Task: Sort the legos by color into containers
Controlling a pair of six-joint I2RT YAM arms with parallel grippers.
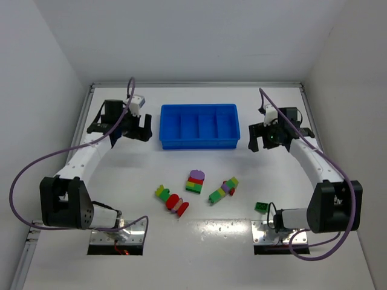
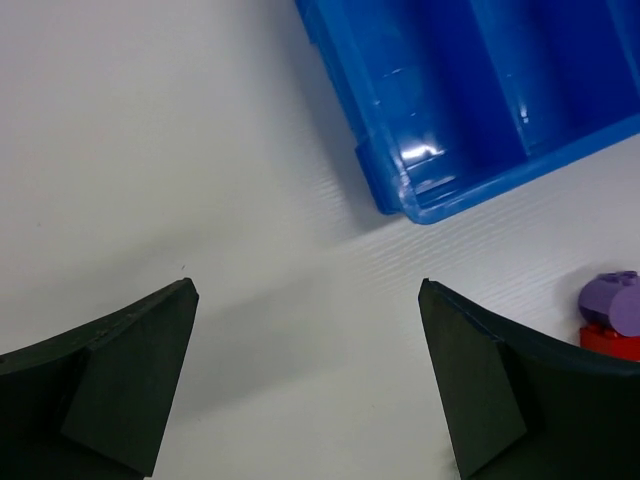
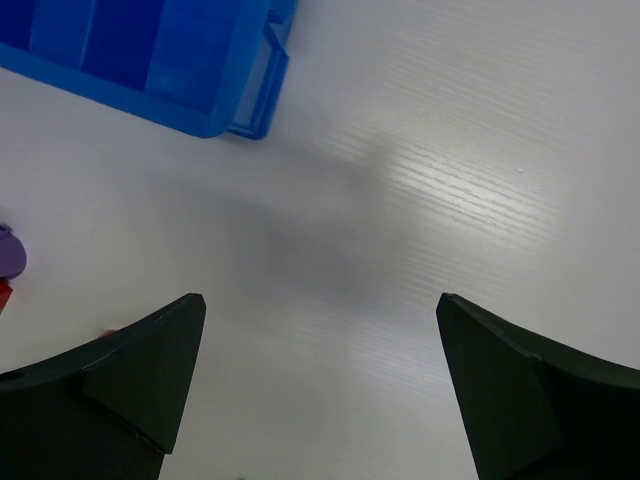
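Four compartments sit side by side in one bright blue rectangular plastic tray (image 1: 198,144). It lies at the far middle of the white tabletop (image 1: 121,175), long front wall facing the arm bases.

Four groups of small plastic toy bricks lie on the tabletop nearer the bases, well apart from the tray:
- purple-red-yellow-green stack (image 1: 195,181), centre
- green-purple-yellow chain (image 1: 223,190), just right of it
- green, yellow and red cluster (image 1: 171,200), to the left
- single green brick (image 1: 261,207), near the right arm's base

Left claw (image 1: 138,135): beside the tray's left end, jaws spread wide, nothing between them.

Right claw (image 1: 261,144): beside the tray's right end, jaws equally wide, holding nothing.

Room: a bare strip of tabletop separates the tray's front wall from the bricks. White side walls (image 1: 48,72) stand close to each arm's outer side.

Left wrist view: the left claw (image 2: 308,380) is over bare surface, with a tray corner (image 2: 400,190) at upper right. The stack's purple top over red (image 2: 612,305) shows at the right edge.

Right wrist view: the right claw (image 3: 320,390) is over bare surface, with the tray's end lip (image 3: 255,90) at upper left. A purple sliver (image 3: 8,250) shows at the left edge.

Only the overhead view shows the chain, the cluster and the single brick in full.
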